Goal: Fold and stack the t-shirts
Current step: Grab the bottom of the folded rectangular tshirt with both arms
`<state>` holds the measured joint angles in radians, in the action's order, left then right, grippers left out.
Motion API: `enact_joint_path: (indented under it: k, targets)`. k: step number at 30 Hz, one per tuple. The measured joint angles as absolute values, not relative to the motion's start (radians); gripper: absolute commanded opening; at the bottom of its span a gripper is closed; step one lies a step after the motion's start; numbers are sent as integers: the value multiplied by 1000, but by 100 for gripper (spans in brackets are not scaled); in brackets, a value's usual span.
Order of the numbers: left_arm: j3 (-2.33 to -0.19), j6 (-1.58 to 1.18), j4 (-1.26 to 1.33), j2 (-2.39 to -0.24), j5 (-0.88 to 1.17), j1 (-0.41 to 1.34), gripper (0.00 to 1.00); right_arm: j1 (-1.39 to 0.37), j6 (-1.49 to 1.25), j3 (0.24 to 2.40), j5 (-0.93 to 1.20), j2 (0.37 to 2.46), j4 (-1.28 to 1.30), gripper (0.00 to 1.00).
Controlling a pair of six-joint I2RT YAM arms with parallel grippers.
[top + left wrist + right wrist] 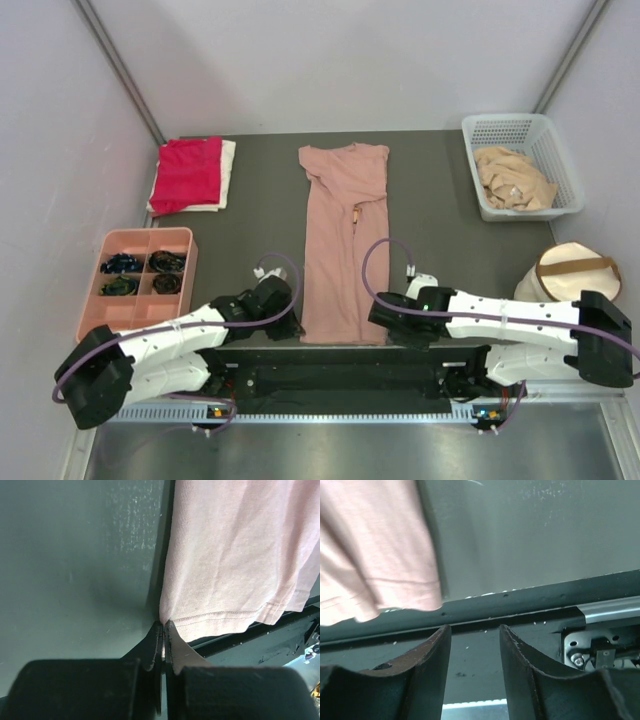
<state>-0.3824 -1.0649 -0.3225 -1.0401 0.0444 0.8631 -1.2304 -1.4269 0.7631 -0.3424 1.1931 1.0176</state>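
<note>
A dusty-pink t-shirt (345,240) lies folded into a long strip down the middle of the table, hem toward the arms. My left gripper (292,312) is at its near left hem corner. In the left wrist view the jaws of my left gripper (164,625) are pressed together on that corner of the pink t-shirt (235,560). My right gripper (386,320) sits by the near right hem corner. There my right gripper (475,628) stands open over the table's front edge, with the pink hem (375,575) up to its left and nothing between the fingers. A folded red t-shirt (187,172) rests on a white one (228,165) at the back left.
A white basket (505,122) at the back right holds a crumpled tan t-shirt (512,178). A round cream bag with a brown strap (570,270) stands at the right. A pink compartment tray (110,242) with dark small items sits at the left. The metal front rail (600,607) runs below the table edge.
</note>
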Motion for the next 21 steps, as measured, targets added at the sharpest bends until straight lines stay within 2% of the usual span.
enact_joint_path:
  k: [6, 13, 21]
  targets:
    - [-384, -1068, -352, -1018, 39, 863, 0, -1230, -1451, 691, -339, 1196, 935, 45]
    - [-384, -1069, -381, -972, 35, 863, 0, -1230, -1473, 643, -338, 1169, 807, 62]
    - [-381, -1080, -407, -924, 36, 863, 0, -1230, -1480, 628, -339, 1124, 760, 63]
